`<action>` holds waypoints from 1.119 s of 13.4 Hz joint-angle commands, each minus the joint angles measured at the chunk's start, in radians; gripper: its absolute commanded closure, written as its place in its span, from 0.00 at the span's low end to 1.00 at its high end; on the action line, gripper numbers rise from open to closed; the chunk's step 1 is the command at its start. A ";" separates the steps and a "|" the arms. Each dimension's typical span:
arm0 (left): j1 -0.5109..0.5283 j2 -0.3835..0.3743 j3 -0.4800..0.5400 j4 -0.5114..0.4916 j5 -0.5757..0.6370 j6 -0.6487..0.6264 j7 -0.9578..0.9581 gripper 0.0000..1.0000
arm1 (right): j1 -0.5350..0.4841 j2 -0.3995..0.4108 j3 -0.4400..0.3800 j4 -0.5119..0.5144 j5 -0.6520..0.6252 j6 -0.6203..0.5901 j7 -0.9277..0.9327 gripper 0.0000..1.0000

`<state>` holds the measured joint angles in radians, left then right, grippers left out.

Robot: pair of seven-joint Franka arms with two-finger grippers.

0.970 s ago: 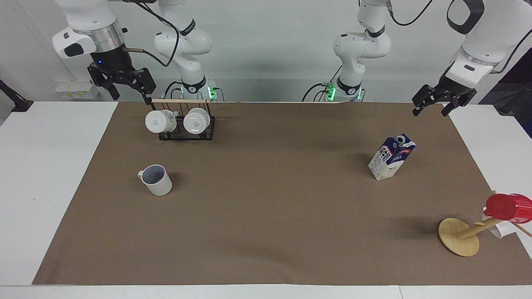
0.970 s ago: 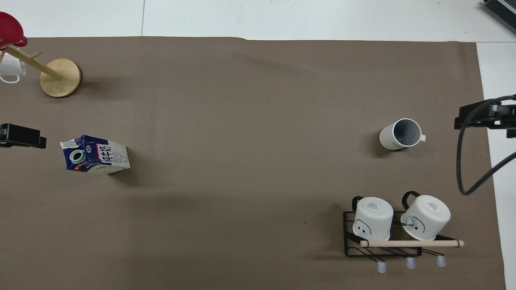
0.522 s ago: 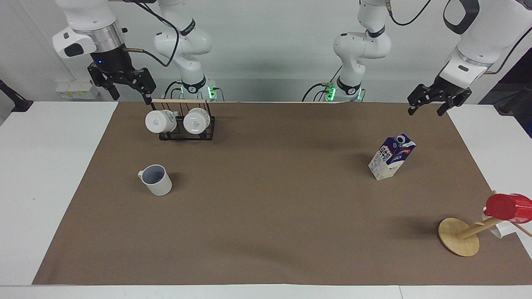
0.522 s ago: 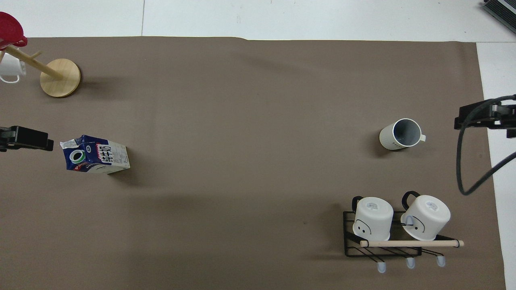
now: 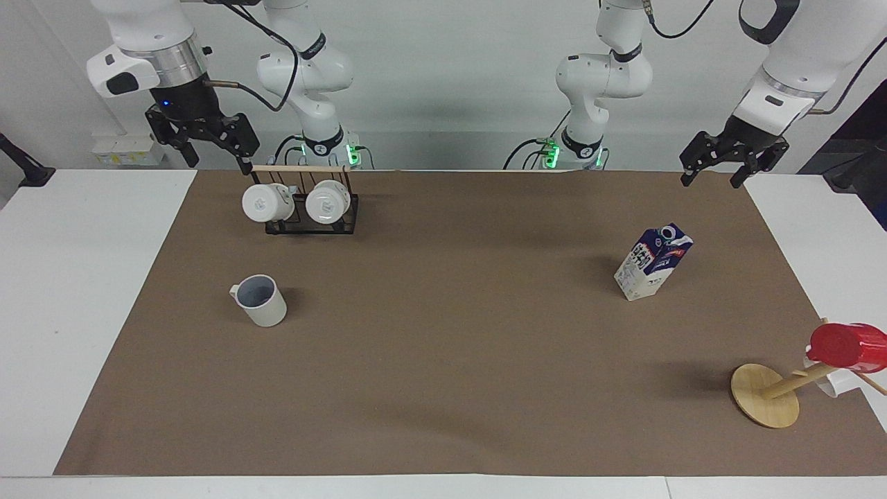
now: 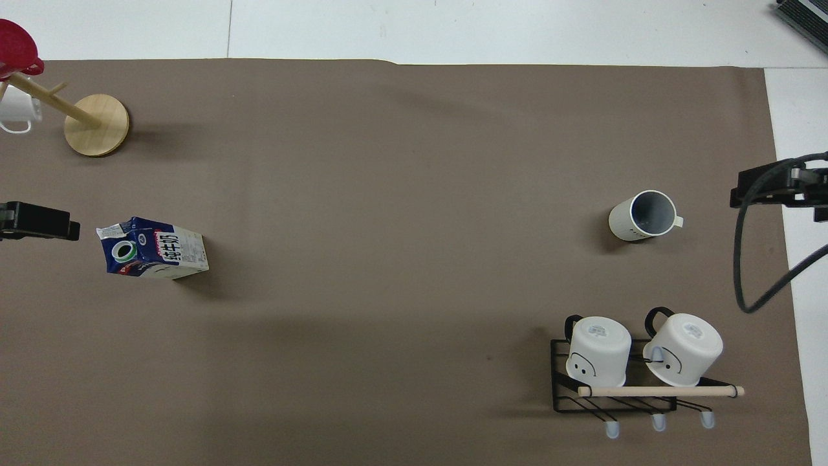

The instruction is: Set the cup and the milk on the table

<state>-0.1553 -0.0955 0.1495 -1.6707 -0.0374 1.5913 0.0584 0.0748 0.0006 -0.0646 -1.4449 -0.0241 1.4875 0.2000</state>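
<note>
While both arms hang raised at the robots' end of the wide white desk (image 5: 83, 291), each set of jaws stands wide and holds nothing. The left gripper (image 5: 714, 168) is over the side of the large brown paper-like mat (image 5: 443, 360) at the left arm's end. Below and forward of those jaws, well apart from them, the small dark blue and white gable-top milk carton (image 5: 652, 262) with its round cap stands on the mat, leaning slightly. The right gripper (image 5: 208, 149) is over the mat's edge at the right arm's end, well apart from the wooden rail of a black wire rack (image 5: 312, 223) that carries two plain white mugs (image 5: 267, 202) lying on their sides. Below and forward of those jaws, well apart from them, the small off-white cup (image 5: 259, 300) with a bluish-grey inside stands upright on the mat, its small handle turned toward the right arm's end. Farther from the left jaws than the carton, a round-based wooden mug stand (image 5: 764, 404) bears a red cup (image 5: 847, 346).
</note>
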 commanded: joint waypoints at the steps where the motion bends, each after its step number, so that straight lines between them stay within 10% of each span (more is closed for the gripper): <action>1: -0.023 -0.004 0.010 0.009 0.021 -0.022 -0.015 0.00 | -0.003 -0.011 -0.006 -0.015 0.010 0.007 -0.020 0.00; 15: 0.022 -0.004 0.019 0.009 0.022 -0.016 -0.011 0.00 | -0.003 -0.004 -0.006 -0.022 0.010 0.049 -0.020 0.00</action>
<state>-0.1472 -0.0956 0.1672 -1.6706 -0.0347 1.5896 0.0580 0.0748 0.0031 -0.0652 -1.4461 -0.0241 1.5096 0.2000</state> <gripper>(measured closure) 0.000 0.000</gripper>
